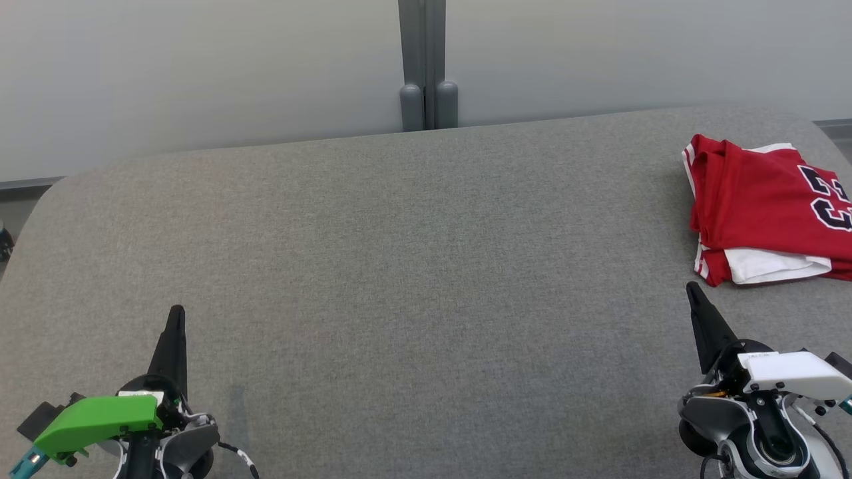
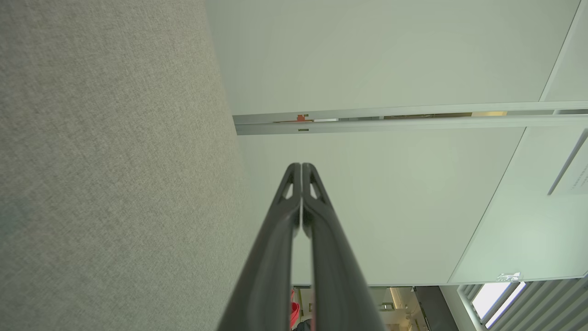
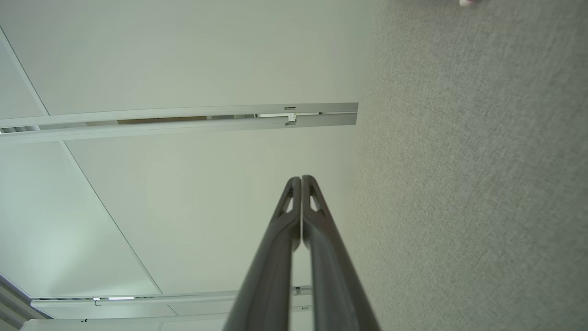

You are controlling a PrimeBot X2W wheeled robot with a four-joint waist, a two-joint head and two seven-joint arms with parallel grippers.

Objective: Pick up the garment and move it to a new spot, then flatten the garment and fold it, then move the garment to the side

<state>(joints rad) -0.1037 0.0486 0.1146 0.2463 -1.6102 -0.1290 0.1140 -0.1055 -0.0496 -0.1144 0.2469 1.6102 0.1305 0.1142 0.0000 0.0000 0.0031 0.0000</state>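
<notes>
The tabletop [image 1: 426, 266] is covered in grey woven cloth, matt and slightly rough, and the weave reads plainly in both wrist views. The jersey [image 1: 752, 193] is smooth red cloth with a faint sheen, white cloth trim and flat dark numerals. The left gripper [image 1: 176, 311] and right gripper [image 1: 692, 287] have fingers of dark, smooth, matt plastic. A green plastic cover [image 1: 100, 419], smooth and slightly glossy, sits on the left wrist, and a white plastic cover [image 1: 792, 372] of the same finish on the right. The wall panels [image 1: 200, 73] are pale, smooth and matt. The grey post [image 1: 426, 60] between them is smooth, but its material cannot be told.
</notes>
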